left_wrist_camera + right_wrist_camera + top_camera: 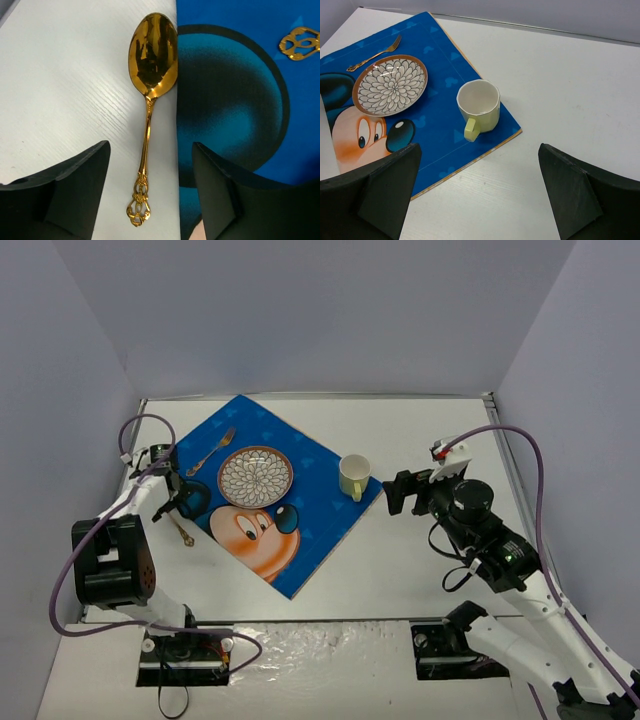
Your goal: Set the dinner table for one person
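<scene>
A gold spoon [148, 100] lies on the white dinner table [430, 430], just off the left edge of the blue placemat [310, 510]. My left gripper [150, 192] hangs over the spoon's ornate handle, one finger on each side, open and touching nothing. From above, the spoon [181, 530] sits just in front of that gripper [172, 502]. On the mat are a patterned plate [255, 476], a gold fork [211, 451] behind it and a pale yellow cup [354, 476]. My right gripper [393, 495] is open and empty, right of the cup [478, 106].
The placemat's edge [178, 125] runs right beside the spoon's bowl. The fork's handle end [299, 43] shows at the far right of the left wrist view. Grey walls close in the table on three sides. Cables loop from both arms.
</scene>
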`<state>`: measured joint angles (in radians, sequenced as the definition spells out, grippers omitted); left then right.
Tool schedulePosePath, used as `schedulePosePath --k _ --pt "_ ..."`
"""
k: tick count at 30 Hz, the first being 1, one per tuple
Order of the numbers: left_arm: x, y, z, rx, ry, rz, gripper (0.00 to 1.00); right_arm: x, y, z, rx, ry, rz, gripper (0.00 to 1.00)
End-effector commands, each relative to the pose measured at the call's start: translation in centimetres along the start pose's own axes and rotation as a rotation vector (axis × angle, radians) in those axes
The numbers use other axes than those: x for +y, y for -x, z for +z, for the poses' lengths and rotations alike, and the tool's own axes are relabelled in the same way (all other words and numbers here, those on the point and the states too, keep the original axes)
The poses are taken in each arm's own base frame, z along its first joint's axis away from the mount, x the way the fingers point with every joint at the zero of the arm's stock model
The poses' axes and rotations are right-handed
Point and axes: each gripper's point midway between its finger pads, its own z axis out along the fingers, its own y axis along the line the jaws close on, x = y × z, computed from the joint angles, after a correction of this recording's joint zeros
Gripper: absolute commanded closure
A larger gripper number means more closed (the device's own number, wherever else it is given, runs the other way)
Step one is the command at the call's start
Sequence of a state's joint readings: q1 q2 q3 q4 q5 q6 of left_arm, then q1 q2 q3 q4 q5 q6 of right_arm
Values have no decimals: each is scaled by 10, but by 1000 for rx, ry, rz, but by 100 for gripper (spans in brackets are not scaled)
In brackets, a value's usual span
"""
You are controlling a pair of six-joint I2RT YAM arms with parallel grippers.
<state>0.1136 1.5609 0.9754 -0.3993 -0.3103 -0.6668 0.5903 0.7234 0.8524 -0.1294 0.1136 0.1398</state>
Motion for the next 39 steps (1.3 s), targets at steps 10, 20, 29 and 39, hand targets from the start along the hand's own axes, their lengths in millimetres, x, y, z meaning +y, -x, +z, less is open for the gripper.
schedulePosePath --k 10,20,29,39 --pt "4 -3 23 33 -29 -53 53 -8 11 -2 -40 -44 2 0" --pt "12 -16 33 105 6 -48 64 -10 13 -7 -48 -48 7 0" --pt "25 -18 31 115 7 -54 98 -10 16 -12 -52 -43 8 0" --pt "15 52 -50 -58 -96 52 100 -7 21 -14 -63 -27 -6 0"
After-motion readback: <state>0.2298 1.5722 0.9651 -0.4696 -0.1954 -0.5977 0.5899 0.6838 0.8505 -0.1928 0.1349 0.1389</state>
